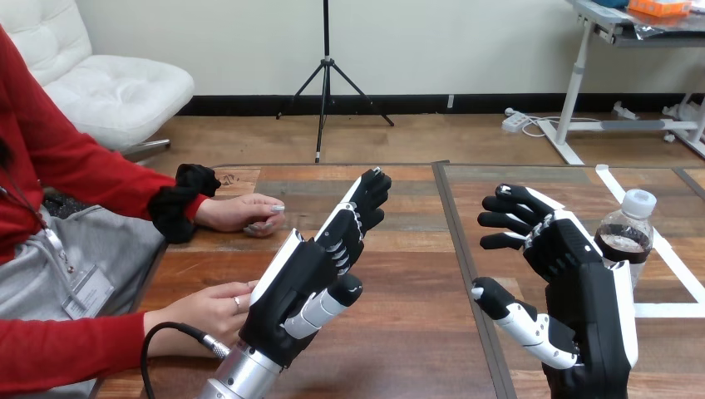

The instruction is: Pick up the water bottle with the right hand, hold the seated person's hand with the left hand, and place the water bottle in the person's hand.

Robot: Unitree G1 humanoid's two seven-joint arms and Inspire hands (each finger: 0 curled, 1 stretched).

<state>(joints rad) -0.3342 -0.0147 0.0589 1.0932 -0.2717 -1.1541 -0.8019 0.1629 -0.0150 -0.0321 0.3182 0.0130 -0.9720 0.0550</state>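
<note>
A Unitree G1's right hand hangs above the wooden table, fingers loosely bent and spread, holding nothing. The water bottle stands upright and capped just beyond that hand, toward the table's right edge and partly hidden behind it. The left hand is raised over the table's middle, fingers straight and empty. It is beside the seated person's nearer hand, though whether the two touch cannot be told.

The pickup looks not yet begun. To do it well, the right hand would likely need to swing outward and come at the bottle from the side. The thumb and fingers should open wide enough to pass round the body below the shoulder, then close evenly so the bottle does not tip.

Counted: one water bottle and two robot hands. There are also two hands of the person, the farther one resting on the table at the left.
</note>
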